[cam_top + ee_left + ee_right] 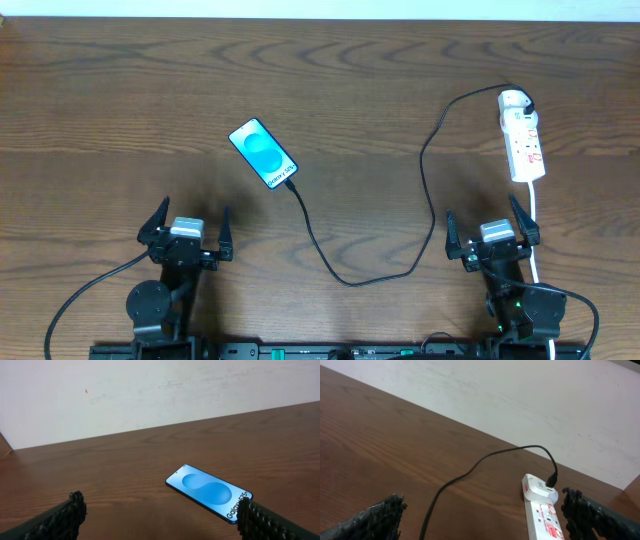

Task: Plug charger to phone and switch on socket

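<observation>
- The left tool (pixel 193 212) and right tool (pixel 482 208) gape wide, empty, near the desk's (pixel 100 100) front edge.
- The phone (pixel 263 153) lies left of centre; the charger (pixel 350 280) runs from it to the socket (pixel 524 145) by the right edge.

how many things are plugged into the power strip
1: a white adapter at the far end of the power strip, with the black cable running from it. Nothing else looks plugged in.

You see a phone (pixel 263 153) with a cyan screen and a rounded blue pattern, a black charger (pixel 422 180), a white socket (pixel 524 140) with red markings, and a brown wood-grain table (pixel 100 120).
</observation>
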